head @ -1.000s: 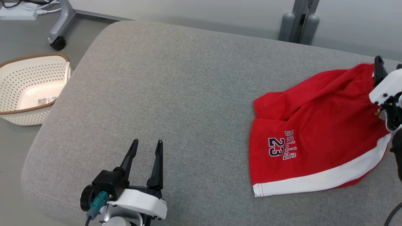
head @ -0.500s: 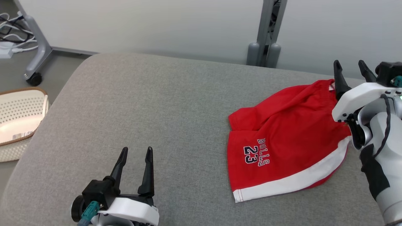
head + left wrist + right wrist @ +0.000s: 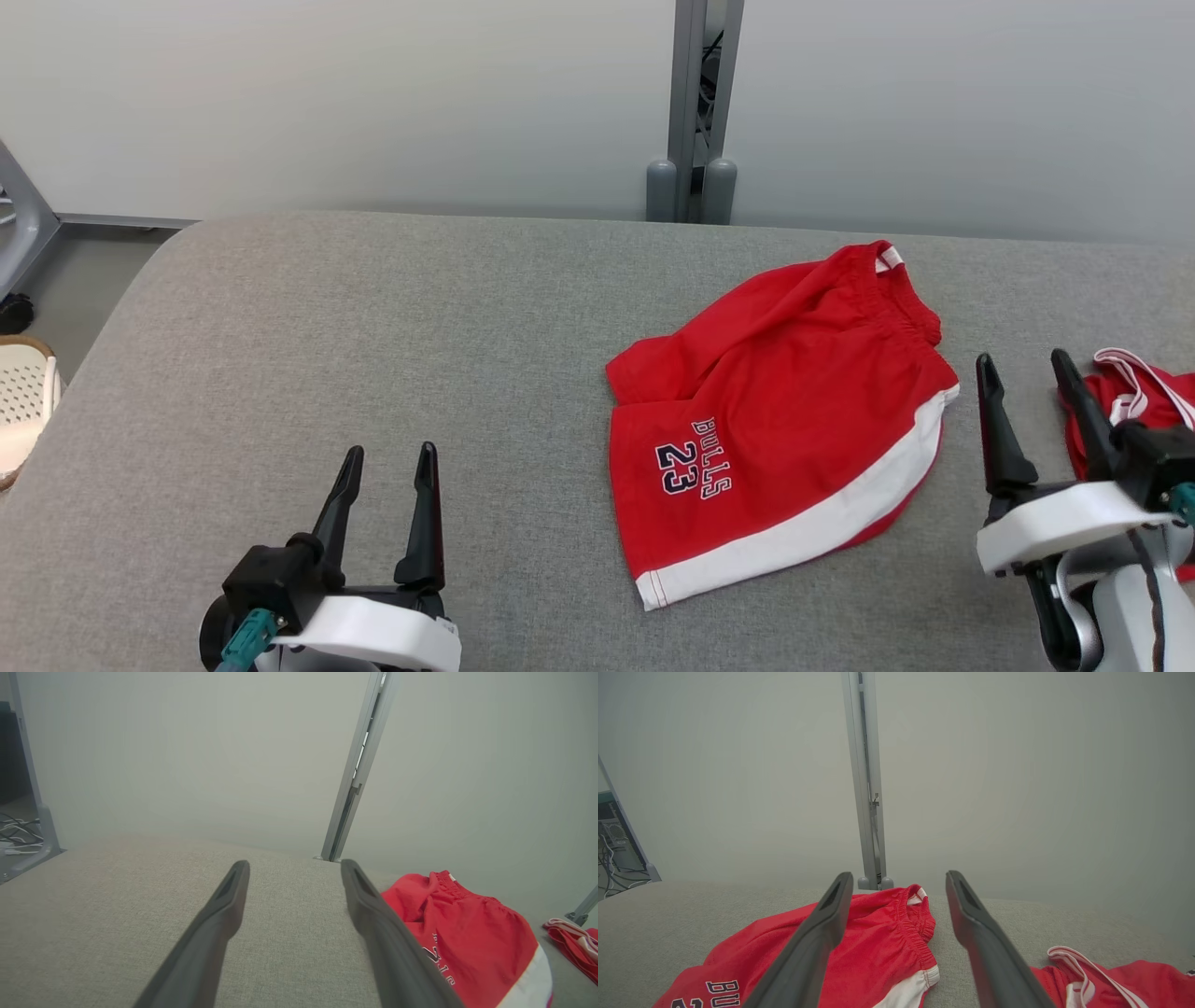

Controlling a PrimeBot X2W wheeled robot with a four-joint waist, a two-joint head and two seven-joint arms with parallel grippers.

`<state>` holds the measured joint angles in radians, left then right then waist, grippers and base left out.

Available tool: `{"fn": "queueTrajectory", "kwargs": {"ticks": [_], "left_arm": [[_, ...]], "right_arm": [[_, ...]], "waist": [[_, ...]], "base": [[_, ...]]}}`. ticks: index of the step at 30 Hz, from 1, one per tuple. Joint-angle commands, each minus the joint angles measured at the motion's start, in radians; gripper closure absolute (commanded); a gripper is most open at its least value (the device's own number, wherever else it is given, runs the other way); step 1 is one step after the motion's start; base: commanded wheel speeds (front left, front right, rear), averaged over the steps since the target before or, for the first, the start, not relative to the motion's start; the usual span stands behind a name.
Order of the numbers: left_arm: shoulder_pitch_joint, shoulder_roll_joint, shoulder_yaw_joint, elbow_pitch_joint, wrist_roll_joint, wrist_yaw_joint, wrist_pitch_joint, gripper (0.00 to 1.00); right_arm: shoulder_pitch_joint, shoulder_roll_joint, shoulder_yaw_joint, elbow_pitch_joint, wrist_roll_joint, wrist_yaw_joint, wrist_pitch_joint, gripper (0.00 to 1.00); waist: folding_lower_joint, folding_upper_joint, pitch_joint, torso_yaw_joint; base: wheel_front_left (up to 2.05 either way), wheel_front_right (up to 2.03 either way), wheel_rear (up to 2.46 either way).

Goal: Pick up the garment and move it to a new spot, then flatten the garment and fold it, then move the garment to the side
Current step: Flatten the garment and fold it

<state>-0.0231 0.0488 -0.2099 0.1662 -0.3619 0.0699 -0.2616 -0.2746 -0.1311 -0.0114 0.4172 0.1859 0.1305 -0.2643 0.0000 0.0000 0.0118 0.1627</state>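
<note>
Left gripper (image 3: pixel 390 451) and right gripper (image 3: pixel 1020 357) are held spread, empty. Shorts (image 3: pixel 784 439) are laid between them; possibly a jersey (image 3: pixel 1156 422) is seen beside the right fingers (image 3: pixel 1001 439).

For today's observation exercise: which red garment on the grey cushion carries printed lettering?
The red shorts with the white stripe, lying centrally; the white-trimmed red garment at the right edge shows none.

Right gripper (image 3: pixel 899 877) spread wide and empty, red shorts (image 3: pixel 878 942) on grey cushion (image 3: pixel 668 914), second red garment (image 3: pixel 1134 980) beside
</note>
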Motion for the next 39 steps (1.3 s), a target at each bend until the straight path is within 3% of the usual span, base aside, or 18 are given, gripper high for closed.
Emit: {"fn": "queueTrajectory", "kwargs": {"ticks": [1, 10, 16, 20, 29, 39], "left_arm": [[0.007, 0.004, -0.004, 0.003, -0.003, -0.007, -0.003, 0.0], [-0.022, 0.003, -0.002, 0.007, 0.009, -0.021, -0.003, 0.0], [-0.063, 0.02, -0.148, 0.072, 0.121, -0.149, -0.003, 0.0], [-0.111, 0.042, -0.279, 0.152, 0.173, -0.191, -0.003, 0.0], [-0.23, 0.088, -0.534, 0.299, 0.153, -0.2, 0.026, 0.0], [-0.318, 0.067, -0.59, 0.463, 0.15, -0.187, 0.056, 0.0]], "right_arm": [[0.042, 0.012, -0.012, -0.035, -0.016, 0.001, 0.0, 0.0], [0.093, 0.045, -0.054, -0.11, -0.054, 0.001, 0.017, 0.0], [0.093, 0.052, -0.098, -0.134, -0.066, 0.001, 0.042, 0.0], [0.088, 0.061, -0.114, -0.134, -0.063, 0.001, 0.049, 0.0], [0.059, 0.071, -0.132, -0.125, -0.069, 0.001, 0.063, 0.0], [0.04, 0.075, -0.151, -0.113, -0.07, 0.001, 0.064, 0.0]], "waist": [[0.0, 0.0, 0.005, -0.009], [0.0, 0.0, 0.025, -0.043], [0.0, 0.0, 0.044, -0.062], [0.0, 0.0, 0.058, -0.072], [0.0, 0.0, 0.098, -0.101], [0.0, 0.0, 0.122, -0.121]], "base": [[0.0, 0.0, 0.0], [0.0, 0.0, 0.0], [0.0, 0.0, 0.0], [0.0, 0.0, 0.0], [0.0, 0.0, 0.0], [0.0, 0.0, 0.0]]}}
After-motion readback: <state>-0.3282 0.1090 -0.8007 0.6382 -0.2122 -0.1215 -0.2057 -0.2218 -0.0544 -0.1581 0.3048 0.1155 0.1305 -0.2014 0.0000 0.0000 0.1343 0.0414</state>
